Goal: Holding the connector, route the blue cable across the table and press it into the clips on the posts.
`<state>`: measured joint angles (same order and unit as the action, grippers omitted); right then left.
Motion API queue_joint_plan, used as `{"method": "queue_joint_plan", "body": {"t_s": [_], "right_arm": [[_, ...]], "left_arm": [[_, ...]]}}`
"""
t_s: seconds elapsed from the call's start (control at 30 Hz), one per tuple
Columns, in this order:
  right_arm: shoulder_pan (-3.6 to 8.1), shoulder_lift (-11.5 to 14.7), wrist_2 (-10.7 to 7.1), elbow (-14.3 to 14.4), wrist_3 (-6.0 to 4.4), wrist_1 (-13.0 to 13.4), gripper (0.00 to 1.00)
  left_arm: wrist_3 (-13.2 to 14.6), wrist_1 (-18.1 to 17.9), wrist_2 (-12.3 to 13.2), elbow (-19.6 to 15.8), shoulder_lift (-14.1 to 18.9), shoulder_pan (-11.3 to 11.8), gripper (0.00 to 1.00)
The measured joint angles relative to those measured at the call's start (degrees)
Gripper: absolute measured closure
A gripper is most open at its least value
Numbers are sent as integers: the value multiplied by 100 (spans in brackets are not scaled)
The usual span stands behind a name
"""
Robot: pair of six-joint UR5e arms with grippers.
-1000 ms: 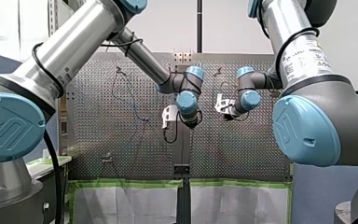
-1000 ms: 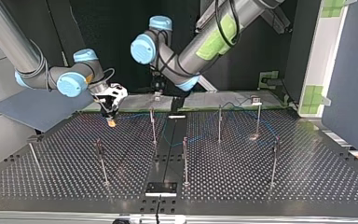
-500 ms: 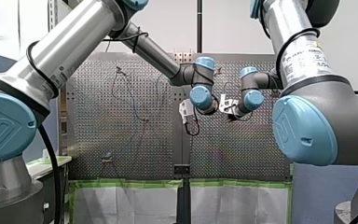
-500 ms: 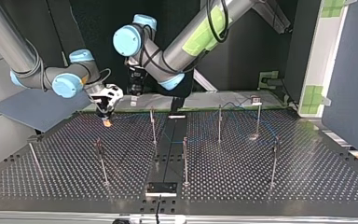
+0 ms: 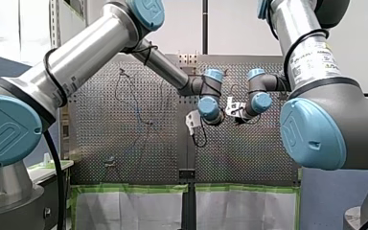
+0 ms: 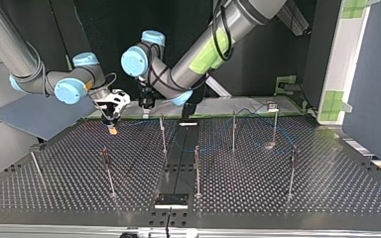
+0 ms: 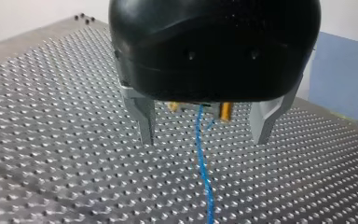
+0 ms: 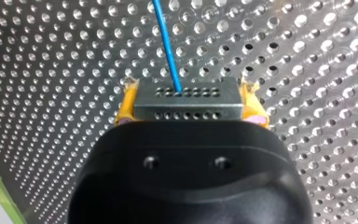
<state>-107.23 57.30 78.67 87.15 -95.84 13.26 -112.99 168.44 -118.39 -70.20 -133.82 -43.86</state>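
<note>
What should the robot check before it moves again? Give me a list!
1. Connector clamped between the right gripper's yellow pads: ok.
2. Left gripper open: ok.
3. Blue cable running between the left fingers without touching them: ok.
4. Cable pressed in at the posts: cannot tell, too small to see.

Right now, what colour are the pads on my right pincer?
Yellow-orange pads grip the grey perforated metal connector; clearest in the right wrist view.
</note>
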Motion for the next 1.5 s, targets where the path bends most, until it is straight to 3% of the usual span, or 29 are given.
{"method": "queue_joint_plan", "body": {"t_s": [0.33,0.63,1.13,1.5], "right_arm": [[4,3,-42,0,10,-4,100],[3,0,-79,0,36,-2,100],[4,0,-103,0,55,1,100],[8,-2,-103,0,63,9,100]], "left_arm": [[-129,-88,37,495,-477,1,0],[-195,-79,42,966,-555,57,0],[-248,535,58,1699,-1186,216,0],[-246,603,-166,2103,-1614,178,0]]}}
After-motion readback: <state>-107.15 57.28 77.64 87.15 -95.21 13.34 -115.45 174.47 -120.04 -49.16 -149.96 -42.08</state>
